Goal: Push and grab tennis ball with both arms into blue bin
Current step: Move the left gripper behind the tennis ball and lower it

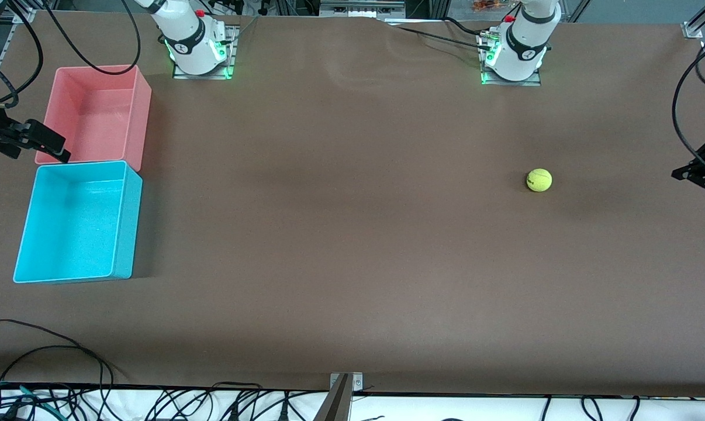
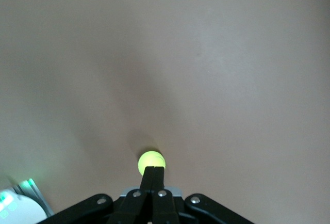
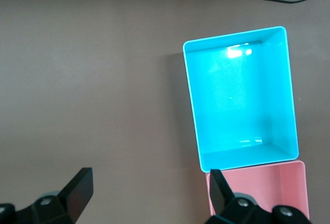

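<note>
The tennis ball lies alone on the brown table toward the left arm's end. My left gripper hangs high in the air, shut with nothing between its fingers, and its wrist view shows the ball small and well below the fingertips. In the front view that gripper shows at the edge, apart from the ball. The blue bin stands at the right arm's end, empty. My right gripper hangs open above the table beside the bins, with the blue bin in its wrist view.
A pink bin stands empty against the blue bin, farther from the front camera; it also shows in the right wrist view. Both arm bases stand along the table's back edge. Loose cables lie at the front edge.
</note>
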